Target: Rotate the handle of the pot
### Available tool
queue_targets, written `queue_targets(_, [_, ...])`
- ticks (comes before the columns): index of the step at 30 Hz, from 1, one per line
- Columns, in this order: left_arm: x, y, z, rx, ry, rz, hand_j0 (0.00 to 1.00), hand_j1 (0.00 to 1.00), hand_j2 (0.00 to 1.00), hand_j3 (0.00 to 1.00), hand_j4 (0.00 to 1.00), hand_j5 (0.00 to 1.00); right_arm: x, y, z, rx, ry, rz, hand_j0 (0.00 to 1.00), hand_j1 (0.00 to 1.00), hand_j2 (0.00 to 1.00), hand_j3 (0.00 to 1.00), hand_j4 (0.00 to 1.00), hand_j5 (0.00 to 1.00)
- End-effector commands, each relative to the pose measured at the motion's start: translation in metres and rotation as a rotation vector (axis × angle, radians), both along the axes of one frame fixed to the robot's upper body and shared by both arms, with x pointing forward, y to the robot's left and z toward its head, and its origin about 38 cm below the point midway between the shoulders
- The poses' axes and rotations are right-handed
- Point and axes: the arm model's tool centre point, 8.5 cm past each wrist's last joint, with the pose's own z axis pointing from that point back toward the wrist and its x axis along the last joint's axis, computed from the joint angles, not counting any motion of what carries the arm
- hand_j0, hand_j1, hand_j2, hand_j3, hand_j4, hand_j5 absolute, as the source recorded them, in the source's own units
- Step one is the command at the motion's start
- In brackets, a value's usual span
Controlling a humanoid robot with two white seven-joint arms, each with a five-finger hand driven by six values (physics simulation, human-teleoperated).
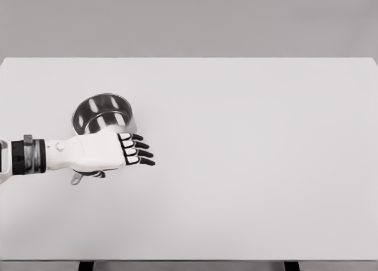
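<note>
Stainless-steel saucepan (103, 113), round, polished and empty, standing upright just beyond the left hand (103, 152). Its handle (77, 178) passes beneath the palm, the grey tip emerging on the hand's near side. The hand lies palm-down over the handle, fingers (140, 153) extended; whether the thumb grips cannot be told. White worktop (254, 165); plain grey wall (189, 20) behind.
</note>
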Motion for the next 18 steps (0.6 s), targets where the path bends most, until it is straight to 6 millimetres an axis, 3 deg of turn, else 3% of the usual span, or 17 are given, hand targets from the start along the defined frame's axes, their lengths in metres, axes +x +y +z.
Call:
queue_targets(1, [0.0, 0.003, 0.002, 0.0, 0.001, 0.007, 1.0, 1.0, 1.0, 1.0, 1.0, 1.0, 0.0, 0.0, 0.0, 0.0, 0.0, 0.0, 1.0, 1.0, 1.0, 1.0, 1.0, 1.0])
queue_targets(18, [0.003, 0.019, 0.011, 0.026, -0.022, 0.037, 1.0, 1.0, 1.0, 1.0, 1.0, 1.0, 0.0, 0.0, 0.0, 0.0, 0.0, 0.0, 1.0, 1.0, 1.0, 1.0, 1.0, 1.0])
